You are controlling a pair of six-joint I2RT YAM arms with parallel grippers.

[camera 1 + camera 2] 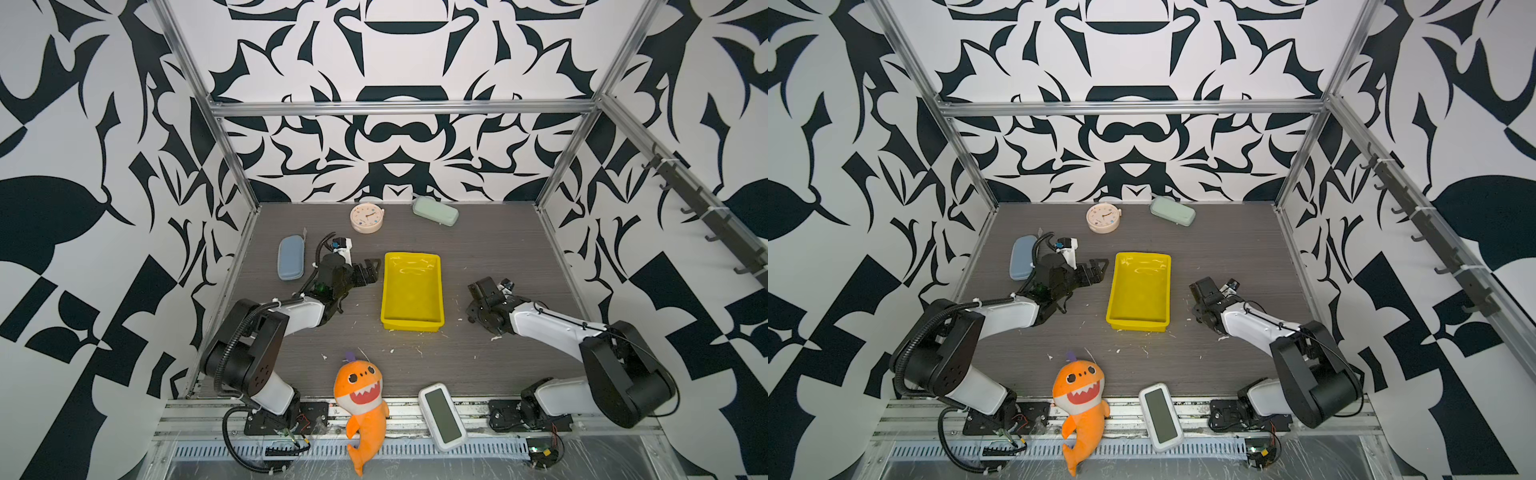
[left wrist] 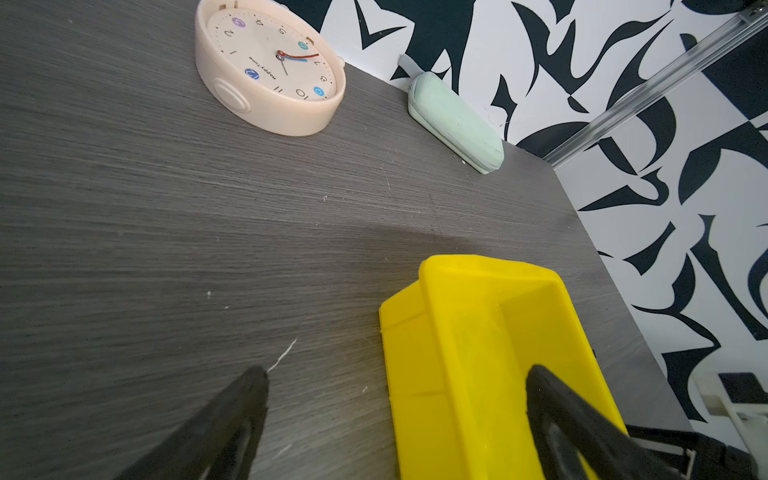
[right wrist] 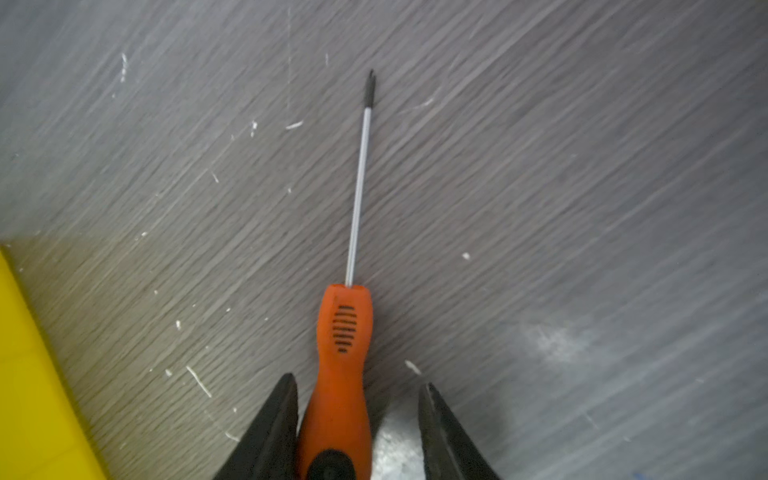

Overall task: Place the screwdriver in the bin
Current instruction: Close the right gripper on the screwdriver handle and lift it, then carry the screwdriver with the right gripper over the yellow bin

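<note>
Right gripper loose around screwdriver

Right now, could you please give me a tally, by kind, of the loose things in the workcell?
cases: 2, the pale green case and the blue case
clock: 1
plush shark: 1
white screen device: 1
bin: 1
screwdriver: 1
Total: 7
</note>
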